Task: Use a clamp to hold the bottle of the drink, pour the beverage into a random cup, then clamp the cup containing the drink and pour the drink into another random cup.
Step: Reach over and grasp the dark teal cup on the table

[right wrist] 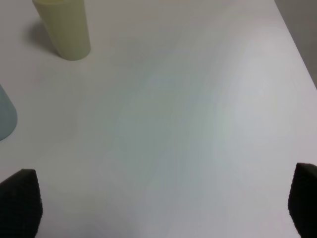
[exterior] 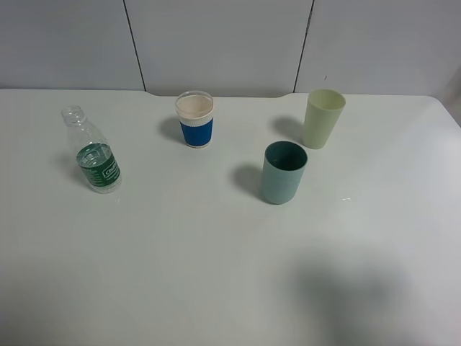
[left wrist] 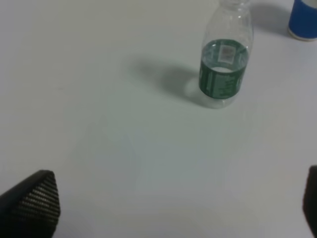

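Bottle (exterior: 94, 155) upright, uncapped, near the desk's (exterior: 216, 288) left edge. White cup with blue band (exterior: 195, 119) stands by the far edge, left of middle; pale yellow-green cup (exterior: 323, 117) by the far edge, right of middle. Teal tumbler (exterior: 284, 173) is just nearer than that one and apart from it. A broad bare stretch runs to the near edge.

Left gripper (left wrist: 171, 203) spread wide, holding nothing, bottle well ahead. Right gripper (right wrist: 162, 203) likewise wide and unladen, over bare desk by the right edge.
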You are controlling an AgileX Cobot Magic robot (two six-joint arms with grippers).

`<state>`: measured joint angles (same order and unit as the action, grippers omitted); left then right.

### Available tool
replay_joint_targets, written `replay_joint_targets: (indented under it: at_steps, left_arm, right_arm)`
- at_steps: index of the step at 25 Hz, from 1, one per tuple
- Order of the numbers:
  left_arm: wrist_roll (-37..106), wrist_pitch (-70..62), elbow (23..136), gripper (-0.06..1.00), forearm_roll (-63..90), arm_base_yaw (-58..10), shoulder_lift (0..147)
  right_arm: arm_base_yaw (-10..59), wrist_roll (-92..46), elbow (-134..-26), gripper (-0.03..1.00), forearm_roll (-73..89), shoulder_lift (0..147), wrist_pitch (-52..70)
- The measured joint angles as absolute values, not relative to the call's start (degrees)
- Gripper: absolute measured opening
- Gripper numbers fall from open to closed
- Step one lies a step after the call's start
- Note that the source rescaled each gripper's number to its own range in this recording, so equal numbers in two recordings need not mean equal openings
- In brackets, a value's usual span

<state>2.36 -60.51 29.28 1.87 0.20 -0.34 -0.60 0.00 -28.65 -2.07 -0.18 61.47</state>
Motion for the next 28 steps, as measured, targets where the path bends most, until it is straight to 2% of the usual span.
replay_joint_targets:
  at_steps: [17,22,28]
  left_arm:
    - [2.4,-60.5,29.3,1.0,1.9,0.2,-0.3]
    - [2.4,-60.5,29.3,1.0,1.9,0.2,-0.3]
    - [2.4,-60.5,29.3,1.0,1.9,0.1,-0.3]
  right_arm:
    - [-0.6,0.0,-28.6,1.0,-2.1,-0.1,61.5]
    - [-0.6,-0.5,-28.8,1.0,-2.1,12.1,61.2]
    - [-0.6,-2.9,-33.2,1.0,-2.0,26.0,52.4]
